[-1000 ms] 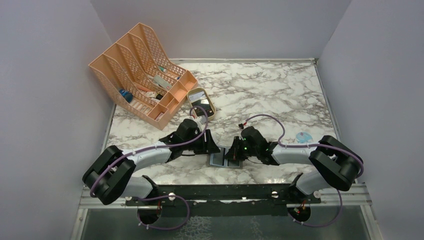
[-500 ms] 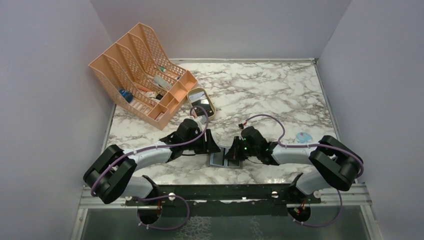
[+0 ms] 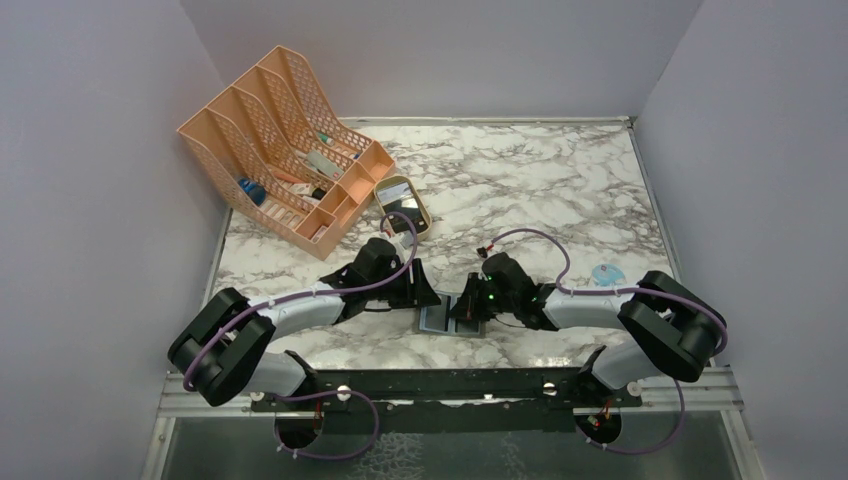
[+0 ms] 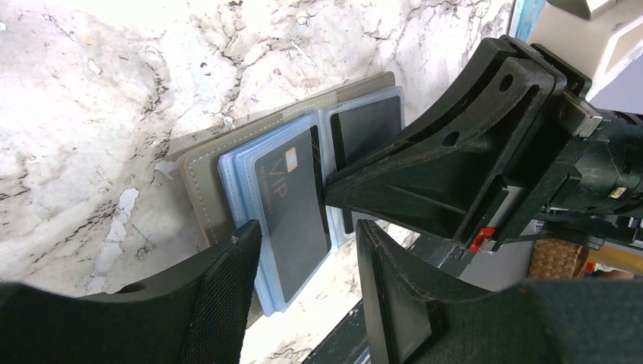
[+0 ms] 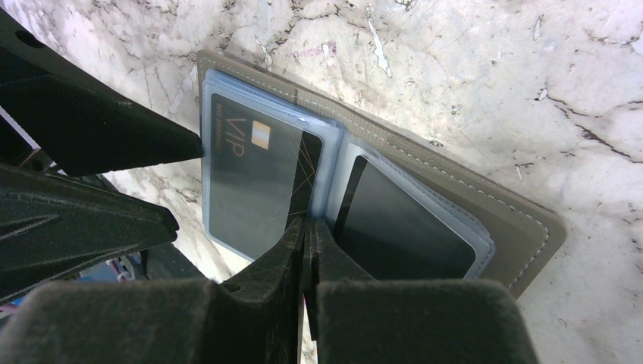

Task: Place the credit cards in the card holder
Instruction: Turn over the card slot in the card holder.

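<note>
The card holder (image 3: pixel 450 320) is lying open by the table's (image 3: pixel 560 190) near edge. The right gripper (image 5: pixel 307 224), pinched shut, is pressing its fold. The left gripper (image 4: pixel 307 227), half-wide, is straddling the black card (image 4: pixel 292 201), perhaps touching.

The grey card holder (image 5: pixel 493 205) lay open and flat near the 6 o'clock edge of the marble tabletop (image 3: pixel 520 190), its blue-tinted clear sleeves facing up. A black VIP card (image 5: pixel 250 182) with a small pale chip sat inside one sleeve. A plain dark card (image 5: pixel 402 220) filled the sleeve at its 3 o'clock.
</note>
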